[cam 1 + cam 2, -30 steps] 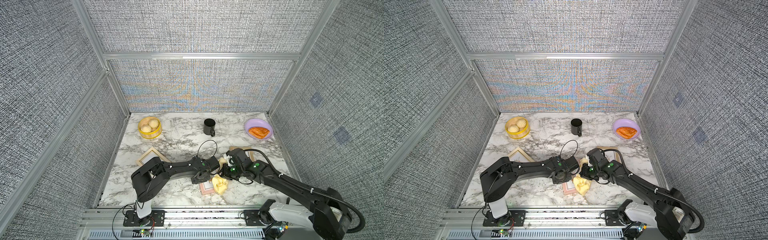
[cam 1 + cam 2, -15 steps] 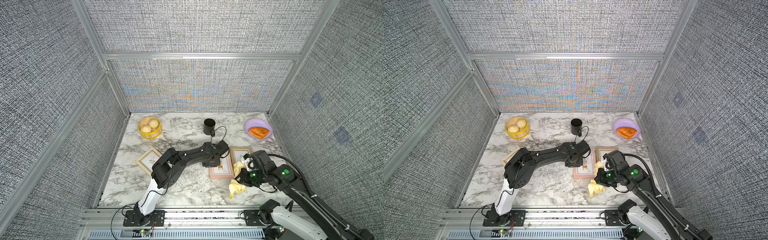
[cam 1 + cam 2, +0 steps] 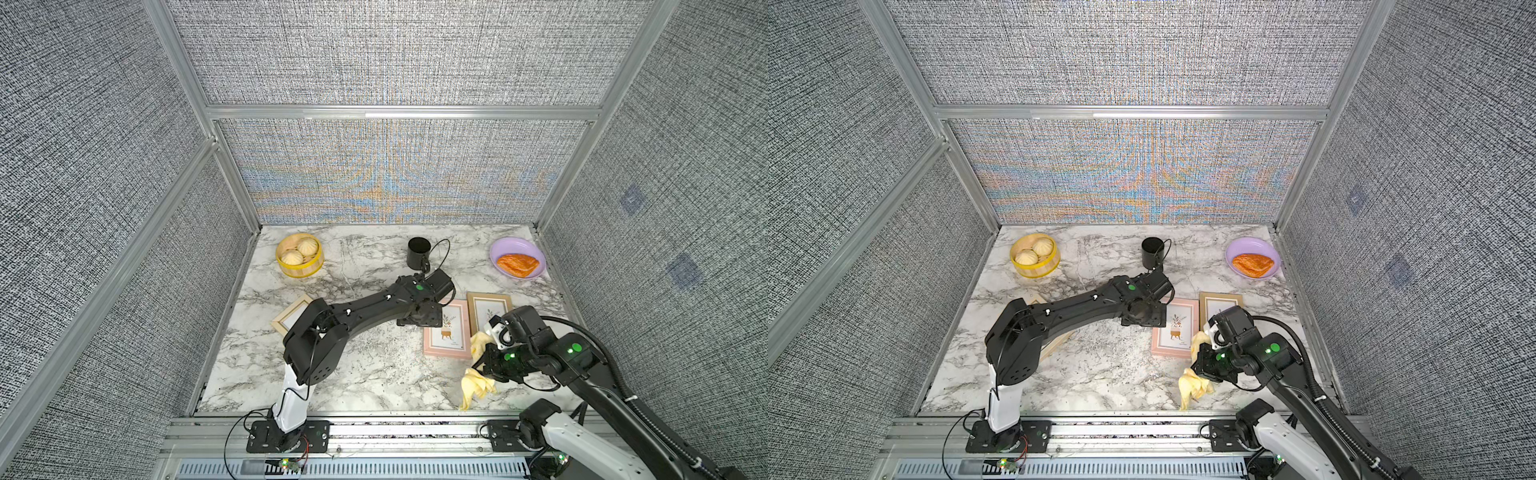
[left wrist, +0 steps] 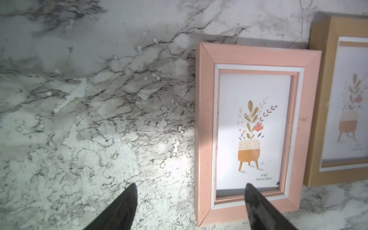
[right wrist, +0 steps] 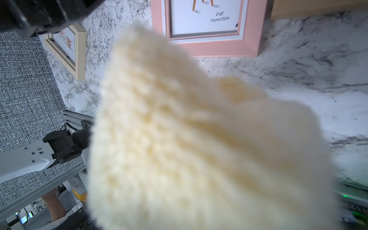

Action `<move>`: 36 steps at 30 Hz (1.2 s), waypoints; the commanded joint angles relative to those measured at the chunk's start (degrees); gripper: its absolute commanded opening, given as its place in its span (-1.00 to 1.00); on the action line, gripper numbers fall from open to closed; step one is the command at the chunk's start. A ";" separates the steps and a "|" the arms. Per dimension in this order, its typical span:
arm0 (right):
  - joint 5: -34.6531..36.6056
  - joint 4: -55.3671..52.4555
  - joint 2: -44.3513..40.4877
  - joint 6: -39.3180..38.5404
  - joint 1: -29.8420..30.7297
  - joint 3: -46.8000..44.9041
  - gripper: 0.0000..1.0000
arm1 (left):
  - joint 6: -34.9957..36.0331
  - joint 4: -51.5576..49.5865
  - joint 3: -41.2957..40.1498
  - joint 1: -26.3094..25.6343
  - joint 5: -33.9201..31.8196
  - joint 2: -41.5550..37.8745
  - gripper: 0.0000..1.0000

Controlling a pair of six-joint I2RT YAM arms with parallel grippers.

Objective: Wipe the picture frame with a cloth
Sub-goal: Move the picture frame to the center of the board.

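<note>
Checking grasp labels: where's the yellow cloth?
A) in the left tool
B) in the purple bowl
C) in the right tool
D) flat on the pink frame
C: the cloth hangs bunched from the shut right tool, beside the pink frame; the left tool is open and empty.

Robotics lab test cell: grey woven wall panels (image 3: pixel 104 166), aluminium framing (image 3: pixel 399 112), marble-patterned tabletop (image 3: pixel 374 374), rail-mounted arms (image 3: pixel 365 307).

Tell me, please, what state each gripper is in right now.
Left gripper: open, holding nothing, poised over the pink frame.
Right gripper: shut on the cloth.
</note>
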 commanded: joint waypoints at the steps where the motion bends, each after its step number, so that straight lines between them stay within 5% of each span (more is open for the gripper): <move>1: -2.70 0.95 1.29 -1.31 0.10 1.50 -1.00 | -1.17 -5.42 -4.52 1.09 -4.51 -7.08 0.70; 10: -4.55 6.17 3.82 0.29 2.49 1.70 -1.00 | -9.48 -14.46 -26.60 17.16 -11.91 -28.54 0.67; 17: -4.01 9.17 7.09 1.07 5.85 3.16 -1.00 | -5.40 -10.41 -37.25 34.41 -11.08 -38.66 0.62; 28: -3.06 11.45 9.73 2.37 9.11 3.91 -1.00 | 1.29 0.25 -42.24 50.04 -5.35 -35.84 0.34; 36: -2.89 12.07 10.41 2.77 9.37 4.03 -1.00 | 3.63 5.72 -44.20 54.75 -1.00 -31.54 0.29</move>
